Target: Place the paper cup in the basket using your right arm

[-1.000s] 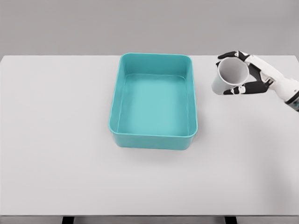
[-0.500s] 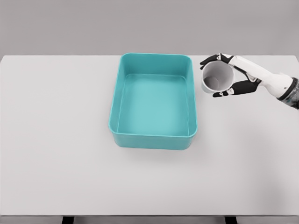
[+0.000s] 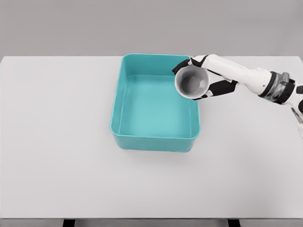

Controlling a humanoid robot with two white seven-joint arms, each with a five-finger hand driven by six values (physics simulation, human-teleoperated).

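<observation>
A teal basket [image 3: 156, 101] sits near the middle of a white bench [image 3: 57, 142], its inside bare. Over the basket's right rim, toward the far corner, a white paper cup [image 3: 191, 82] hangs tilted, its open mouth facing the camera. The right robot hand [image 3: 204, 78] grasps the cup, dark fingers [image 3: 181, 66] wrapped around its wall, the arm reaching in from the right.

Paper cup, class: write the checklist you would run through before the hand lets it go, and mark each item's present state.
1. Right hand grips the paper cup: ok.
2. Cup overlaps the basket's right rim area: ok.
3. Cup fully clear of the rim: cannot tell.
4. Basket interior free of other things: ok.
5. Cup upright: not ok, its mouth tilts toward the camera.
6. Basket sits flat on the table: ok.
</observation>
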